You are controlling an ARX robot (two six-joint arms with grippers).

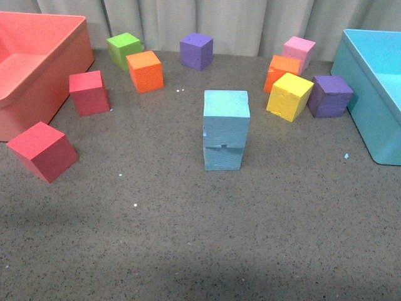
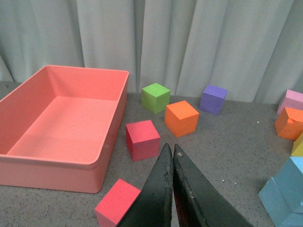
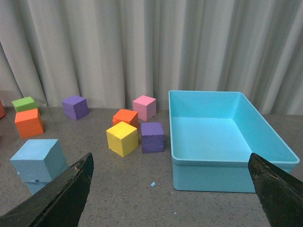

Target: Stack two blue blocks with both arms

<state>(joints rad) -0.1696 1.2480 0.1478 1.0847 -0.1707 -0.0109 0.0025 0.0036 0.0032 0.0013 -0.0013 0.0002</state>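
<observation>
1. Two claws are showing only in the wrist views: the left gripper (image 2: 173, 150) is pressed closed on nothing, while the right gripper (image 3: 170, 165) is gaping wide and empty.
2. Both are sitting well apart from the blue blocks, the upper blue block (image 1: 226, 116) resting squarely on the lower blue block (image 1: 223, 157) near the table's middle.
3. The stack is standing between the arms; neither looks clearly nearer.
4. The task appears finished, so no approach seems needed.
5. The front view is showing the whole stack but no arms; each wrist view is catching only part of the stack at its frame edge.
</observation>
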